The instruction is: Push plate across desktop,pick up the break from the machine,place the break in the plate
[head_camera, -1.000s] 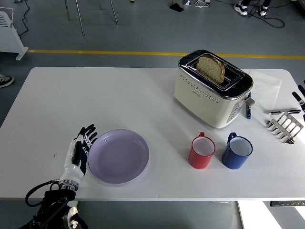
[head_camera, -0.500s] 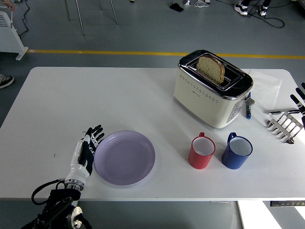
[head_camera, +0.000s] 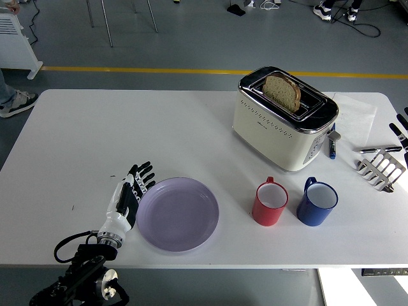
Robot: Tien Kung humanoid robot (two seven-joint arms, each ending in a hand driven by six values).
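A lilac plate (head_camera: pixel 178 213) lies on the white table (head_camera: pixel 95 134) near its front edge. My left hand (head_camera: pixel 132 190) rests flat against the plate's left rim, fingers straight and holding nothing. A cream and chrome toaster (head_camera: pixel 284 119) stands at the back right with a slice of bread (head_camera: pixel 282 91) sticking up out of its slot. Only the fingertips of my right hand (head_camera: pixel 401 127) show at the right edge, spread and away from the toaster.
A red mug (head_camera: pixel 270 203) and a blue mug (head_camera: pixel 317 203) stand side by side to the right of the plate. A metal toast rack (head_camera: pixel 381 169) and a white napkin (head_camera: pixel 354 118) lie at the far right. A blue pen (head_camera: pixel 332 146) lies beside the toaster.
My left hand has slid to the right along the table's front, pushing the lilac plate toward the red mug. The toaster, bread and mugs have stayed put.
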